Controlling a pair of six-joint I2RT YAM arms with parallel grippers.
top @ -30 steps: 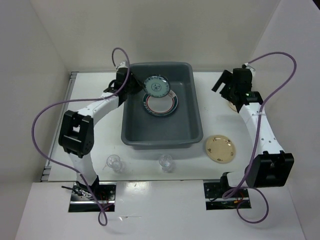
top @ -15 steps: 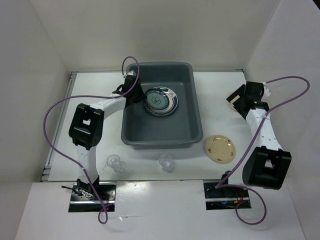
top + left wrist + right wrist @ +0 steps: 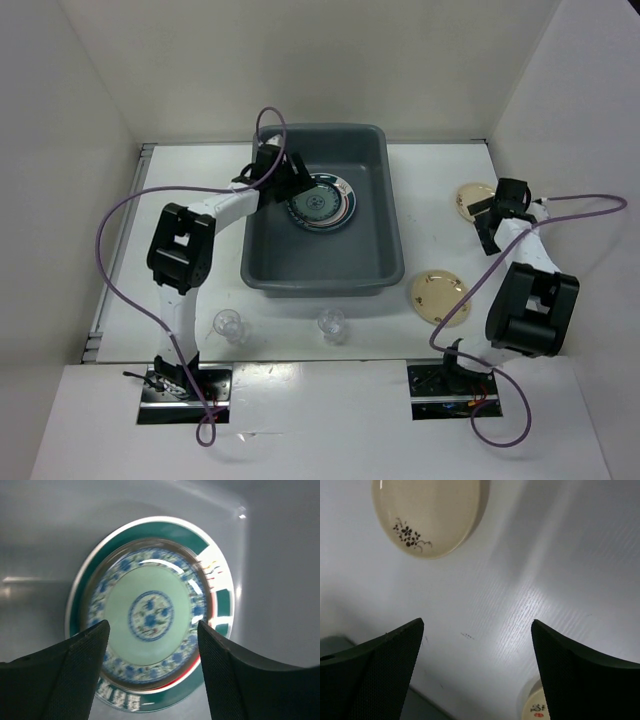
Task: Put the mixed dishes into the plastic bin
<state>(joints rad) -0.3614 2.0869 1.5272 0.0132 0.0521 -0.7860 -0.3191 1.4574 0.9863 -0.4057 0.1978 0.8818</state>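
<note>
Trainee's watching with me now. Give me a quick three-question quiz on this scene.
1. True or false: the left end effector is gripping a plate.
2. How many tan plates lie on the table outside the plastic bin?
3. The clear cups are: A) in the bin; B) on the table, near side of the bin; C) stacked on a tan plate.
Key: 1 false, it is open; 2 two; 3 B.

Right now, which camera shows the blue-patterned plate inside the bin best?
The left wrist view: the blue-patterned plate sits close and large between the fingers of the open left claw, pattern readable, stacked on a green-rimmed plate. The top external view shows it small inside the plastic bin. The right wrist view misses it entirely.
</note>
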